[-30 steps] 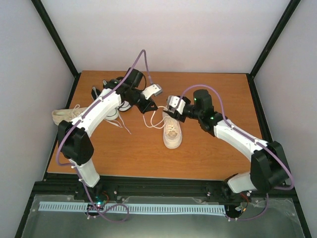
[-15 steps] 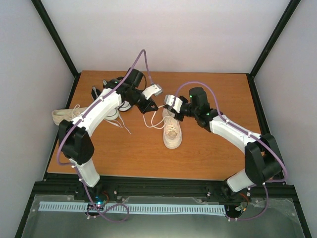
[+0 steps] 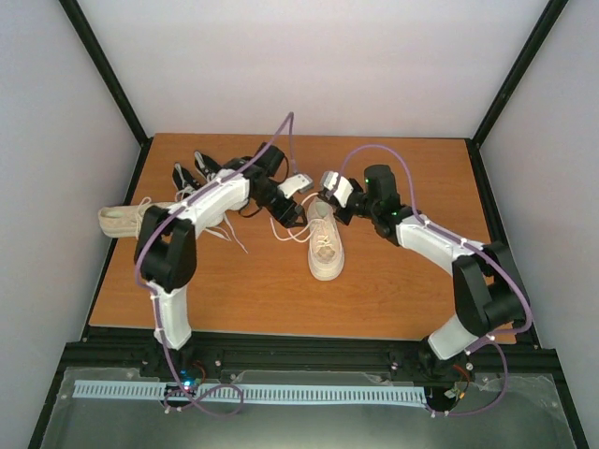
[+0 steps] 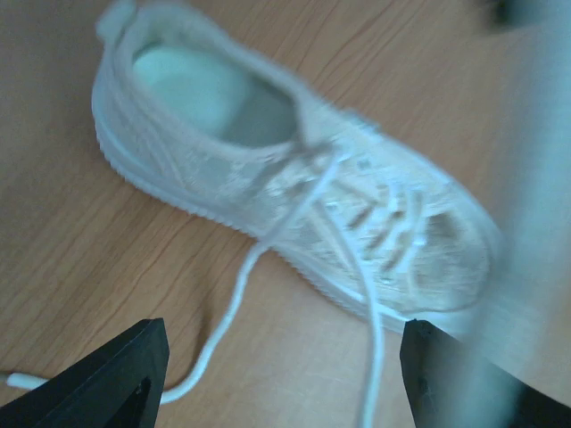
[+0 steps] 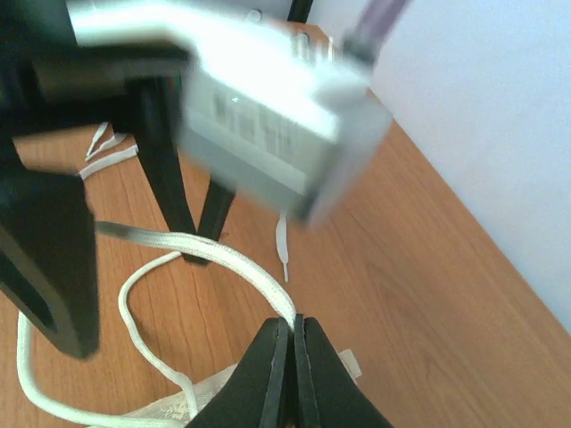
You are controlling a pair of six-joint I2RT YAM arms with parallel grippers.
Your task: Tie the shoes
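A cream shoe (image 3: 326,247) lies mid-table, toe toward me, with its pale lace (image 3: 292,233) trailing loose to its left. My right gripper (image 3: 318,199) hovers at the shoe's heel. In the right wrist view that gripper (image 5: 293,328) is shut on a strand of the lace (image 5: 214,252). My left gripper (image 3: 286,217) hangs just left of the shoe. Its jaws (image 4: 281,379) stand wide apart over the bare lace (image 4: 234,308) and the shoe (image 4: 294,187), holding nothing. A second cream shoe (image 3: 122,220) lies far left. Two black shoes (image 3: 184,175) sit behind the left arm, partly hidden.
The left arm's wrist camera block (image 5: 259,98) and fingers (image 5: 169,178) crowd close in front of the right gripper. Black frame posts and pale walls close in the wooden table (image 3: 412,281) on three sides.
My left gripper has opened and let go of the lace, and has moved lower. My right gripper has shut on the lace and moved slightly back.
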